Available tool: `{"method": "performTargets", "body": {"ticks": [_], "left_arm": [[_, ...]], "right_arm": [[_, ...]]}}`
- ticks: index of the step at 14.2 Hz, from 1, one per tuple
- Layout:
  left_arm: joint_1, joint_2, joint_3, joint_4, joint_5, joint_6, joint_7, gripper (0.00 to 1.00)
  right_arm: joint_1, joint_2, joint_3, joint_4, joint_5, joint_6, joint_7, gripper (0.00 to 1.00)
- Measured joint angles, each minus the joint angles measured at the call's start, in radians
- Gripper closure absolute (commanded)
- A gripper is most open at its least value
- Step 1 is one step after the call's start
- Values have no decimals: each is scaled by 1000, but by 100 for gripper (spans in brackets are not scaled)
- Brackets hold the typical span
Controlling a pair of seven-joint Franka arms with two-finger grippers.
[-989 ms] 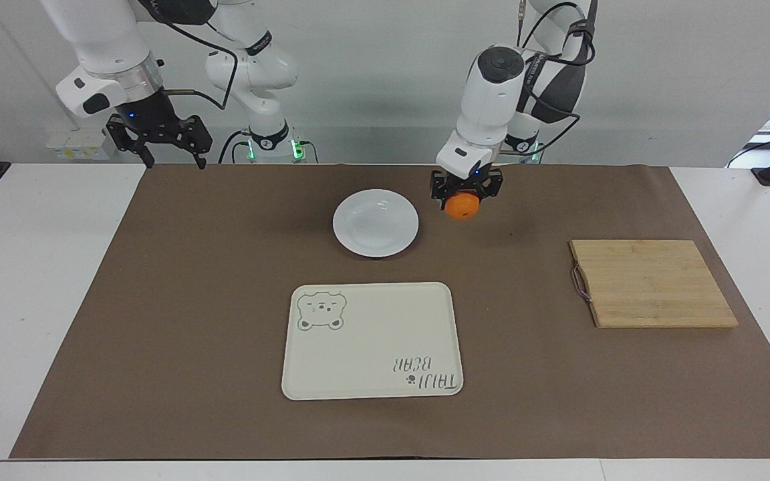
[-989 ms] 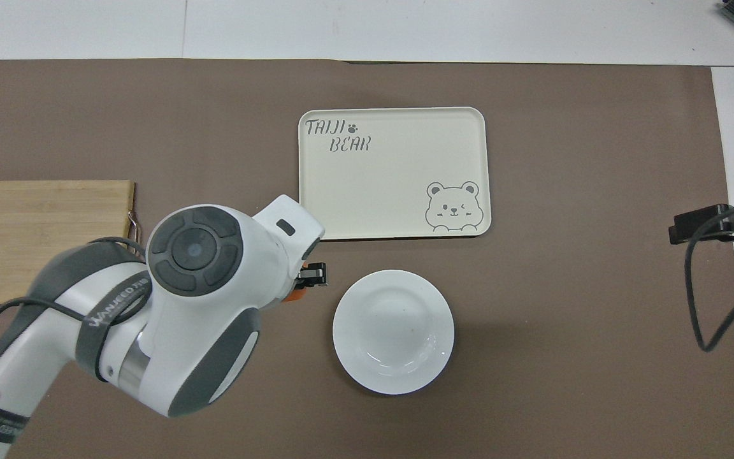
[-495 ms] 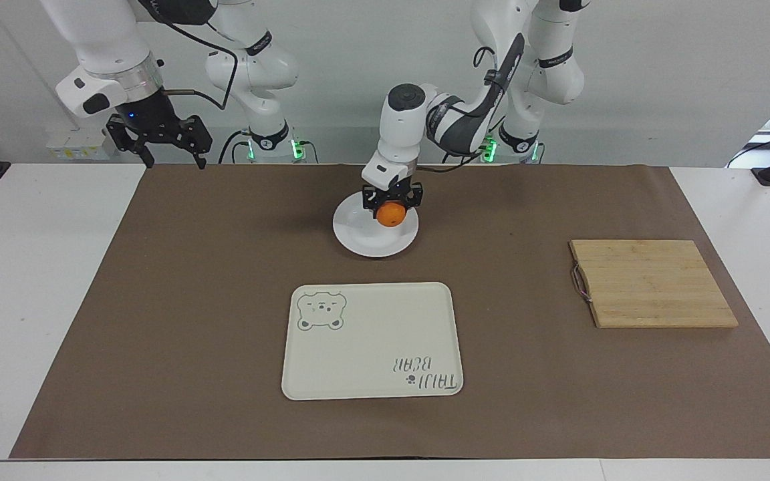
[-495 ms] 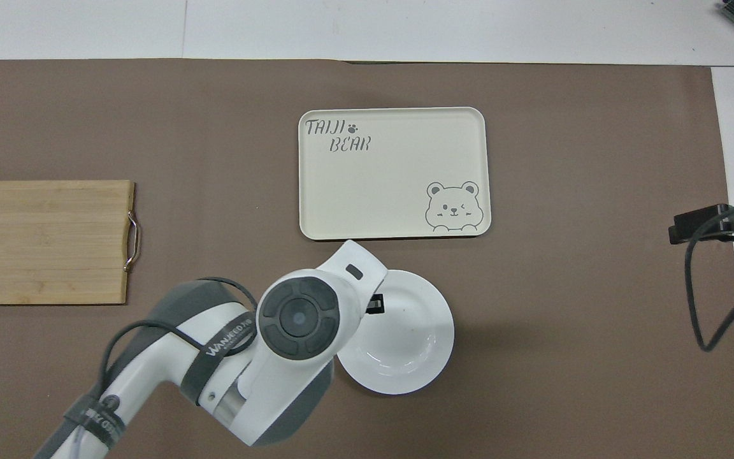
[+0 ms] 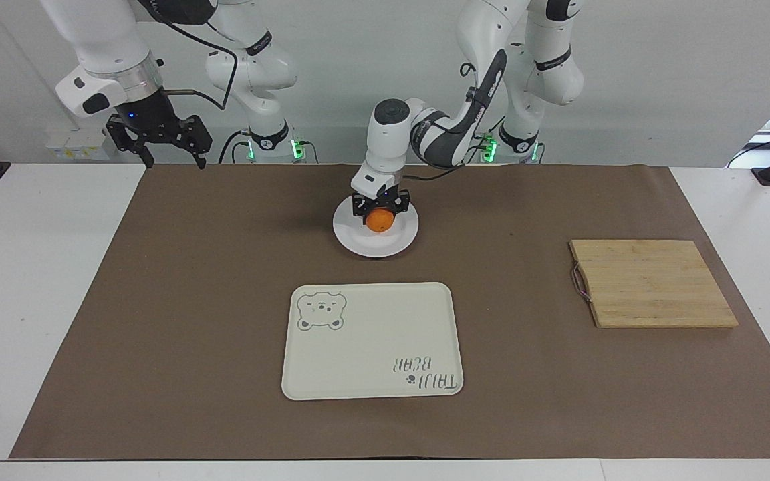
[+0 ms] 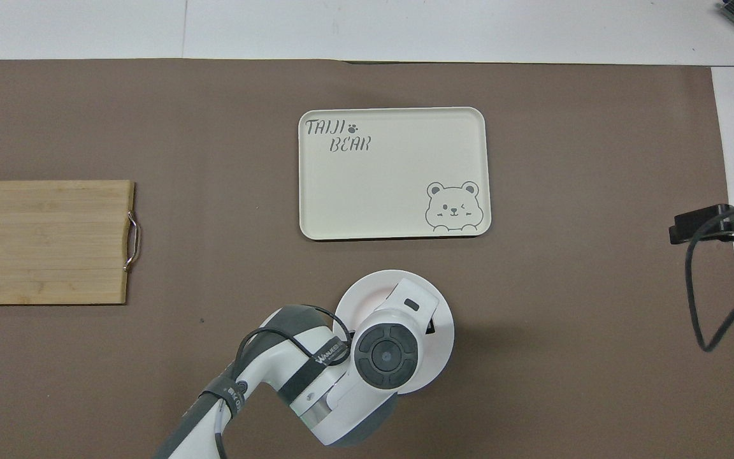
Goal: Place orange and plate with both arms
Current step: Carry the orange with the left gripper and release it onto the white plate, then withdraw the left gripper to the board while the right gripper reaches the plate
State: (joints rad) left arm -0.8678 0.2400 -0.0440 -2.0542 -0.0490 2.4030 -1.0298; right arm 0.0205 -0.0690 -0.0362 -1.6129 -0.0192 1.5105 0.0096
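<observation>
There are two white arms, two black claws, one orange, one plate, one tray, one cutting board and one brown mat, all on one white bench (image 5: 37, 300).

The left arm (image 5: 425, 133) bends down to the plate (image 5: 358, 242), which lies on the mat (image 5: 191, 300) near the robots' edge of the bench, about midway along it. The left claw (image 5: 379, 215) is low over the plate with the orange (image 5: 379, 221) inside it, at or just above the dish. I cannot tell whether the claw is clenched on the fruit or has released it. The right arm (image 5: 101, 47) waits, its right claw (image 5: 174, 160) spread wide and holding nothing, over the bench's corner at the right arm's end beside the robots.

Only the facing view shows the orange. From overhead the left arm's wrist covers it and much of the plate, leaving an arc of rim. The overhead view gives the tray's "TAIJI BEAR" lettering upright and the board's metal handle plainly.

The plate is round, glossy and white with a raised rim. The tray (image 5: 371, 286) is a cream rectangle with rounded corners and a bear drawing, and lies farther from the robots than the plate. The cutting board (image 5: 652, 284) is striped pale wood, toward the left arm's end. The mat is matt and flat.
</observation>
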Motion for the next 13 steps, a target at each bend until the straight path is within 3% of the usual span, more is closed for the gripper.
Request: {"method": "performTargets", "body": {"ticks": [3,6,13], "left_arm": [[37,-50,18,18,0,-32,4,0],[130,-107,23,76,0,-163,84,0],[391,-151,30,293,0,-477,477,0]], "right_arm": [[0,0,0,0,0,0,0,0],[0,0,0,0,0,0,0,0],[-3,-2,-6,-8,67,0,0,0]]}}
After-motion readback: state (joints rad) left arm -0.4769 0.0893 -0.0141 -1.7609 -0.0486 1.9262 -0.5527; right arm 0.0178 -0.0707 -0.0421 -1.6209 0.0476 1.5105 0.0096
